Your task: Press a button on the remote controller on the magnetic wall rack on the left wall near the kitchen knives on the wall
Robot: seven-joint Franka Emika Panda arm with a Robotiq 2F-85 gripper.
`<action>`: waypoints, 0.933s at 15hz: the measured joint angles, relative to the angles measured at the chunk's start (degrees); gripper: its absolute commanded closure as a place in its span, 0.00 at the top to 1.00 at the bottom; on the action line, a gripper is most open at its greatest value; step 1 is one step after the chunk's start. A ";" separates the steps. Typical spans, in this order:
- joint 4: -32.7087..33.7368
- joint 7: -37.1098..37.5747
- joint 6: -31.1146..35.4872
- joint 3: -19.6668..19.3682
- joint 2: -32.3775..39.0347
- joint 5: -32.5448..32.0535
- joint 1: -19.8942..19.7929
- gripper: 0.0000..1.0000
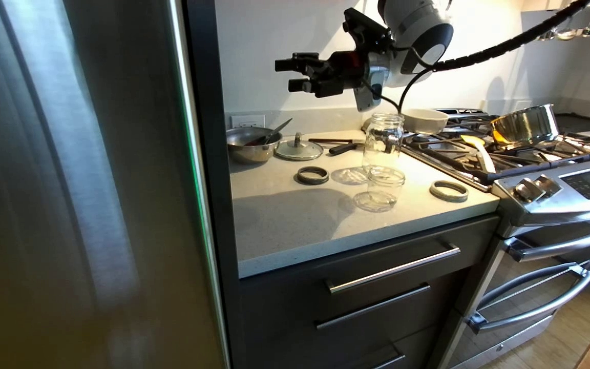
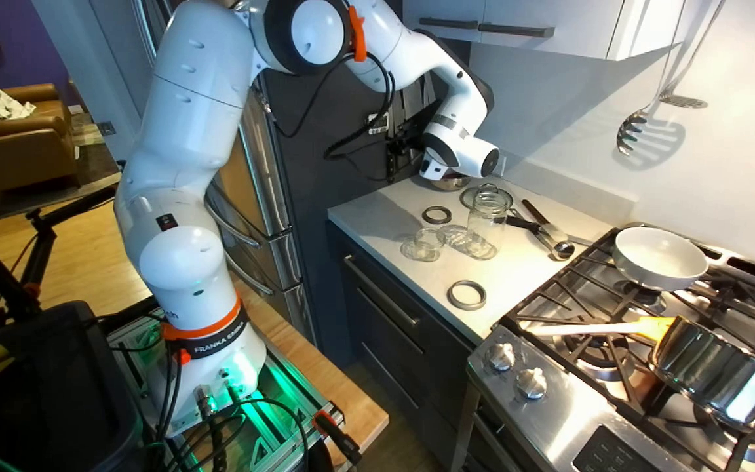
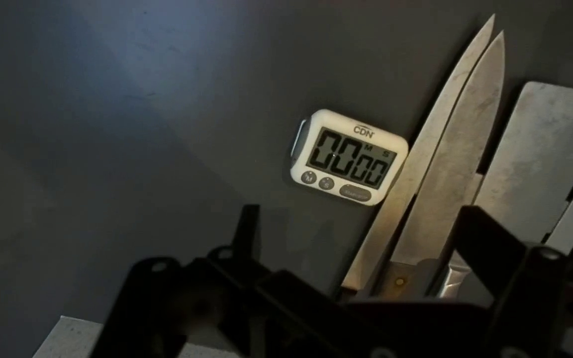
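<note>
A white CDN digital timer (image 3: 348,158), reading 00 00, is on the dark wall panel in the wrist view. Three grey buttons run along its lower edge: M (image 3: 308,177), S (image 3: 326,183) and a wider one (image 3: 355,193). It also shows small in an exterior view (image 2: 378,123). I see no other remote-like object. Several knives (image 3: 458,144) hang just right of the timer, their tips up. My gripper (image 3: 361,208) is open and empty, its fingers low in the wrist view, below the timer. In an exterior view the gripper (image 1: 291,76) points level toward the panel, apart from it, above the counter.
On the counter (image 1: 285,220) below stand a metal bowl (image 1: 251,146), a glass lid (image 1: 299,148), a tall jar (image 1: 384,138), a short jar (image 1: 384,187) and metal rings (image 1: 313,175). The stove (image 2: 613,354) holds a white bowl (image 2: 659,259) and a pot (image 2: 718,373).
</note>
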 measured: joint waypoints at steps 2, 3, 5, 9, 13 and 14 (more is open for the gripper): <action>1.00 2.09 -0.78 0.36 1.46 0.75 0.07 1.00; 1.50 3.01 -1.10 0.56 2.16 1.00 0.08 1.00; 2.42 4.66 -1.39 1.00 3.45 1.45 0.11 1.00; 4.14 6.94 -2.14 1.60 5.52 2.22 0.20 1.00; 5.85 8.05 -2.41 2.32 7.23 4.03 0.21 0.58; 6.21 8.29 -2.46 2.55 7.62 4.60 0.21 0.50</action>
